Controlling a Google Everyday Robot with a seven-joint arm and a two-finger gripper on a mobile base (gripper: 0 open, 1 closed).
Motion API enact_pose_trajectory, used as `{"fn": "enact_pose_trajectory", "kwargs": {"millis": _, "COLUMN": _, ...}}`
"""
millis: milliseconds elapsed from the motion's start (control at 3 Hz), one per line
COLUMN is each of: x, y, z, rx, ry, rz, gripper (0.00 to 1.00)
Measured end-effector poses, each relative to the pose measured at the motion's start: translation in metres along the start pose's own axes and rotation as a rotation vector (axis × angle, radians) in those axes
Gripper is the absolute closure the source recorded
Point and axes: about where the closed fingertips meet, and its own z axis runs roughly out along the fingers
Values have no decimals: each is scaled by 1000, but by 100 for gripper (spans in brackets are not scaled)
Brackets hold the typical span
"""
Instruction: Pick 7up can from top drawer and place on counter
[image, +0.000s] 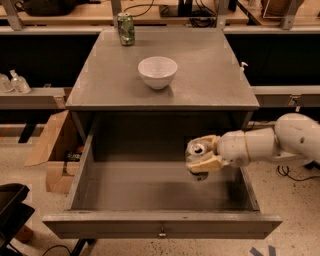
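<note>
The 7up can (195, 152) is a small silver can with its silver top showing. My gripper (204, 153) is shut on it, tan fingers above and below, and holds it lifted above the floor of the open top drawer (150, 187), at the drawer's right side. My white arm (280, 140) comes in from the right. The grey counter (200, 65) lies above and behind the drawer. The drawer's front panel with a small knob (161, 233) faces the camera.
A white bowl (157, 71) stands at the counter's middle. A dark green can (126, 28) stands at its far left edge. A cardboard box (50, 150) lies on the floor left of the drawer. A black object (12, 210) sits at bottom left.
</note>
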Motion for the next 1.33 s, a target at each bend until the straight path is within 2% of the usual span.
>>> {"fn": "enact_pose_trajectory", "kwargs": {"millis": 333, "x": -71, "y": -25, "z": -45, "rx": 34, "ry": 35, "rz": 41, "gripper": 100}}
{"fn": "enact_pose_trajectory", "kwargs": {"millis": 667, "x": -136, "y": -59, "z": -91, "rx": 85, "ry": 62, "rz": 88, "gripper": 100}}
{"fn": "enact_pose_trajectory", "kwargs": {"millis": 1000, "x": -189, "y": -101, "z": -128, "rx": 186, "ry": 37, "rz": 161, "gripper": 100}}
{"fn": "enact_pose_trajectory", "kwargs": {"millis": 1333, "x": -220, "y": -142, "z": -145, "rx": 319, "ry": -15, "rz": 234, "gripper": 100}}
